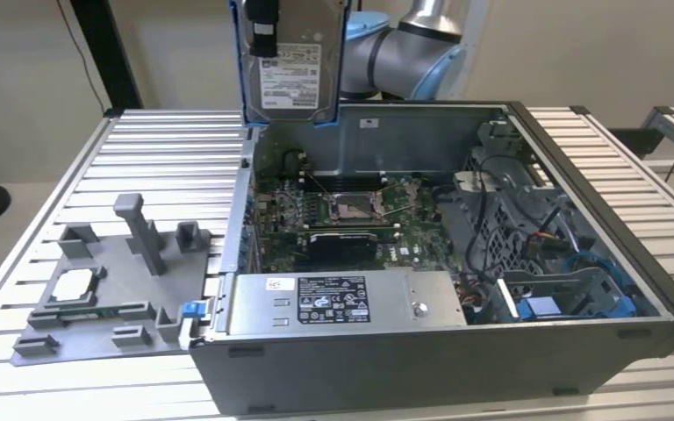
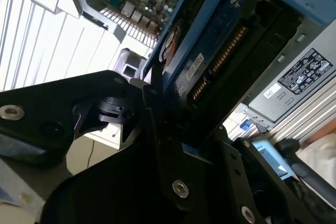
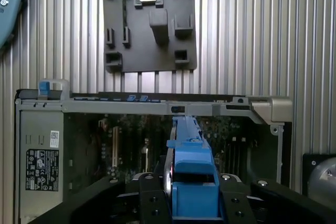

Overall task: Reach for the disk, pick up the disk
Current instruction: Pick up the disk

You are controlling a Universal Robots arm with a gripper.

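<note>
On the exterior view's left, you are seeing a grey fixture plate [image 1: 115, 289] lying flat on the slatted table [image 1: 161, 140], well apart from the work. Moving right, the disk [image 1: 294, 66] is hanging in the air above the far left corner of the open computer case [image 1: 618, 289], touching nothing below it. It is standing upright, with its long axis running vertically and its white label facing the camera.

The gripper [image 3: 193, 195] is clenching the disk [image 3: 191, 166] by its blue bracket. In the first wrist view the black jaws are pressing in on both sides, and the drive is reaching edge-on straight out from between them. So the disk is lying directly in the grasp, in line with the gripper's own axis, and the pick-up appears done.

Below it the motherboard [image 1: 349, 210] is lying exposed, with the power supply [image 1: 337, 303] along the near wall. Farther right, the arm [image 1: 413, 53] is bending in from behind the case.
</note>
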